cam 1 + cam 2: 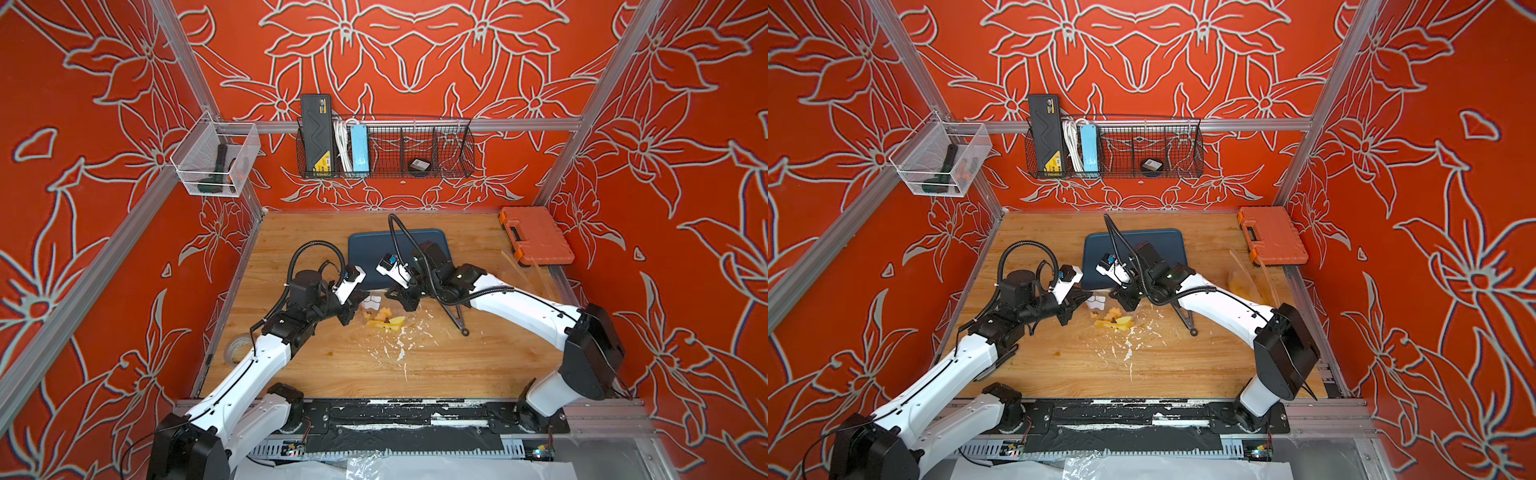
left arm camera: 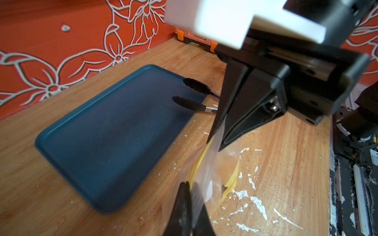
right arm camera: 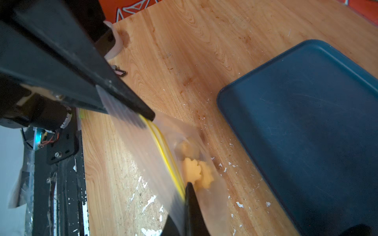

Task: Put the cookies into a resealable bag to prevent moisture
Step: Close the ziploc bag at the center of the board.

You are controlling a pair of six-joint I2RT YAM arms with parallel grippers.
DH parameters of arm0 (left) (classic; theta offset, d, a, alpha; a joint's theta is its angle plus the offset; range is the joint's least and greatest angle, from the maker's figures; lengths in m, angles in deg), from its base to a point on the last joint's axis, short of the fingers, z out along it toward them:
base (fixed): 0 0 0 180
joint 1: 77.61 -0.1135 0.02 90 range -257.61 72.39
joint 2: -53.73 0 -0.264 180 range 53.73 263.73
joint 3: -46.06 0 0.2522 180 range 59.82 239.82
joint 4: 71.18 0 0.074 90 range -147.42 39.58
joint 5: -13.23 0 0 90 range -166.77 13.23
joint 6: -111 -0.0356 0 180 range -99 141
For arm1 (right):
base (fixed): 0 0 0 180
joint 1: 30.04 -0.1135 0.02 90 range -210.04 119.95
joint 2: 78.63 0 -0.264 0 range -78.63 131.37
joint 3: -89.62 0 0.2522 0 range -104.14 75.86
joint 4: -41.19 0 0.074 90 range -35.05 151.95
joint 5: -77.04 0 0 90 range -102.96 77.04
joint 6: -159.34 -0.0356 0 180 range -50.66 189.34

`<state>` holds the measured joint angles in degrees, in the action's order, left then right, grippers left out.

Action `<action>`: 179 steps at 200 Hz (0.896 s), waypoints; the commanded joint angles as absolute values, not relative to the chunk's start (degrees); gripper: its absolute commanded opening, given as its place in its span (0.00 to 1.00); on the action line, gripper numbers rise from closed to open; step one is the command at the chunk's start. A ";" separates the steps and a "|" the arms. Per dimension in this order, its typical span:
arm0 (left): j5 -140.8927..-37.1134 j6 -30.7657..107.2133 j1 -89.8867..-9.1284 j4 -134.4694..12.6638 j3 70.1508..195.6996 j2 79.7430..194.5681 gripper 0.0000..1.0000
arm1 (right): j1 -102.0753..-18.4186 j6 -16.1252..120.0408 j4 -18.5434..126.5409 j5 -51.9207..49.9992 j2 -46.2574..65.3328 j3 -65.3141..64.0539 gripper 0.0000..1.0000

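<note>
Left gripper (image 2: 189, 191) and right gripper (image 2: 216, 144) both pinched tight on bag (image 3: 143, 155), one at either end of zip edge. Cookies (image 3: 196, 171) inside, low down. Tray (image 3: 306, 122) just beside; tongs (image 2: 192, 104) tips-first on its edge.

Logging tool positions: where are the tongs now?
In both top views the tongs lie on the table beneath the right arm, tips over the blue tray's edge.
</note>
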<state>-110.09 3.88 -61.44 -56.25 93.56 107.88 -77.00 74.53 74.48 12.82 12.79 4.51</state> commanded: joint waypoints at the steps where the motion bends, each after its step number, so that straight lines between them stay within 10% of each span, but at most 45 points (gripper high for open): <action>1: -111.66 2.83 -61.61 -57.55 93.41 107.16 0.00 | -77.58 74.23 72.71 11.87 13.83 2.38 0.37; 5: -111.67 2.83 -61.61 -57.51 93.40 107.16 0.00 | -77.54 74.06 72.51 12.03 13.90 2.32 0.34; 12: -111.67 2.82 -61.61 -57.51 93.38 107.04 0.00 | -77.52 74.17 72.84 12.40 14.24 1.73 0.00; 30: -111.50 2.81 -61.61 -57.42 93.39 106.90 0.00 | -77.68 74.70 74.12 13.67 15.41 0.03 0.00; 42: -111.42 2.78 -61.61 -57.37 93.39 106.82 0.00 | -77.99 74.40 72.86 12.81 15.33 0.34 0.30; 51: -111.41 2.81 -61.61 -57.34 93.37 106.80 0.00 | -78.03 74.27 72.79 12.88 15.49 0.18 0.00; 70: -111.33 2.72 -61.61 -57.33 93.31 106.81 0.00 | -78.16 74.89 73.87 14.49 16.21 -0.92 0.00; 84: -111.23 2.64 -61.61 -57.29 93.38 106.90 0.00 | -78.51 74.88 72.36 14.09 15.78 -0.10 0.32; 91: -111.22 2.67 -61.61 -57.33 93.39 106.86 0.00 | -78.56 74.88 72.40 14.25 15.77 -0.09 0.00; 109: -111.14 2.68 -61.61 -57.33 93.31 106.81 0.00 | -78.64 75.93 73.65 16.15 16.25 -0.97 0.00; 122: -111.06 2.67 -61.61 -57.32 93.39 106.90 0.00 | -78.82 75.87 72.41 15.59 15.88 -0.41 0.35; 135: -111.07 2.63 -61.61 -57.26 93.39 106.89 0.00 | -78.96 76.14 72.81 15.52 15.92 -0.74 0.00; 146: -111.06 2.61 -61.61 -57.25 93.39 106.97 0.00 | -78.91 76.70 73.40 16.00 16.21 -1.25 0.01; 159: -111.05 2.58 -61.61 -57.25 93.39 106.99 0.00 | -78.98 76.31 72.39 15.32 16.12 -0.97 0.33; 170: -111.13 2.57 -61.61 -57.25 93.39 106.94 0.00 | -78.92 76.35 72.71 15.19 16.33 -1.40 0.00; 179: -111.14 2.59 -61.61 -57.24 93.39 106.97 0.00 | -78.98 76.82 73.64 16.05 16.78 -2.20 0.00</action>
<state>-110.12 3.64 -61.49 -56.27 93.56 107.72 -78.56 75.47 73.34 14.33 15.65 0.60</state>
